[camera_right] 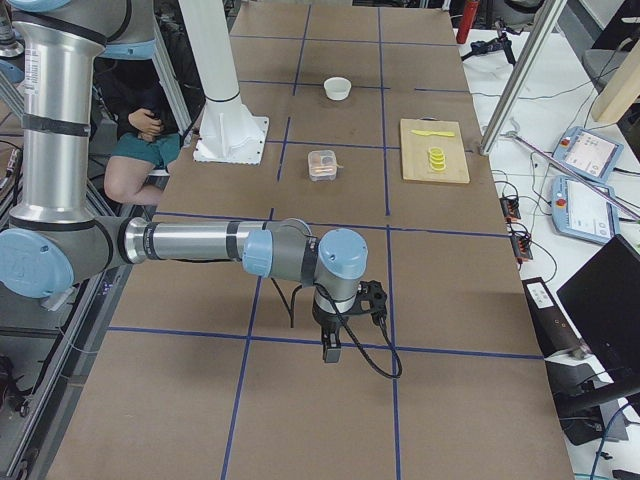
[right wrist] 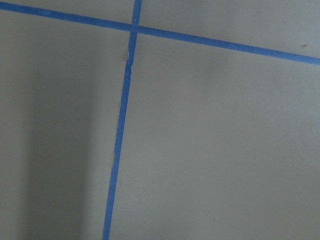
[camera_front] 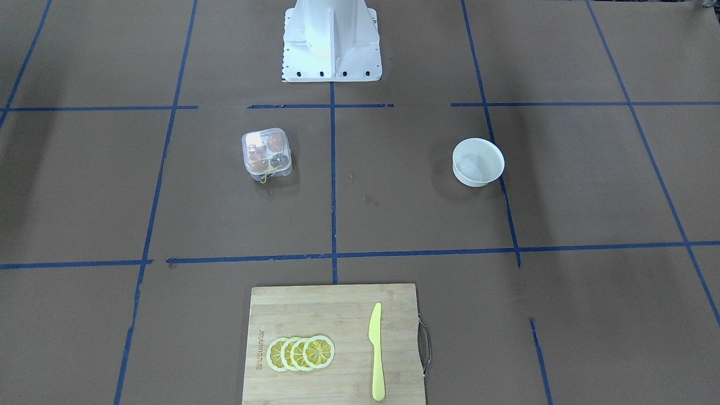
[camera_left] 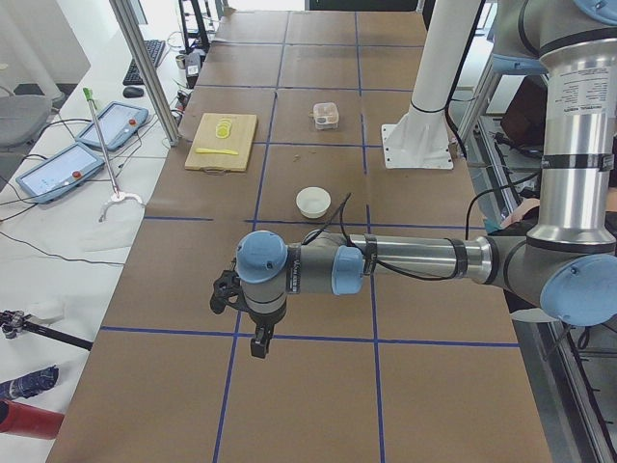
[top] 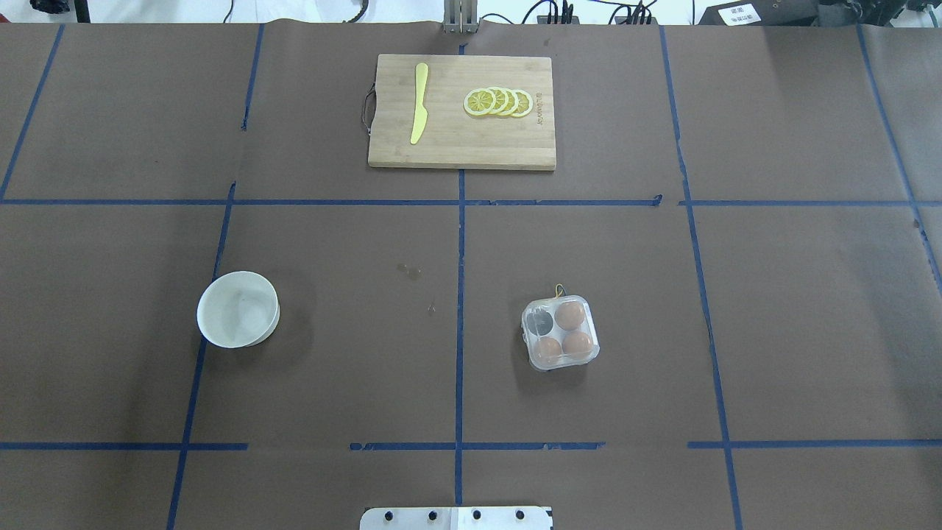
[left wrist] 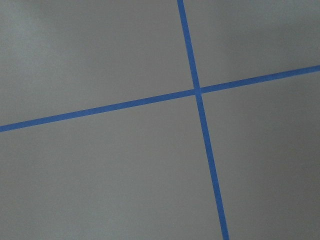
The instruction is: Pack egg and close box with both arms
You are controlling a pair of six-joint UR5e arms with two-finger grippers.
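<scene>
The clear box (top: pixel 559 333) sits right of the table's centre line, its lid looking down over its cells. It holds three brown eggs (top: pixel 569 315), and the fourth cell shows something dark. A yellow band (top: pixel 559 291) sticks out at its far side. The box also shows in the front view (camera_front: pixel 266 153). My left gripper (camera_left: pixel 258 343) hangs over bare table near the left end, far from the box. My right gripper (camera_right: pixel 330 348) hangs over bare table near the right end. Both show only in the side views, so I cannot tell whether they are open or shut.
An empty white bowl (top: pixel 238 309) stands left of centre. A wooden cutting board (top: pixel 471 143) at the far edge carries a yellow knife (top: pixel 419 103) and several lemon slices (top: pixel 499 101). The white pedestal (camera_front: pixel 332 39) stands at the robot's side.
</scene>
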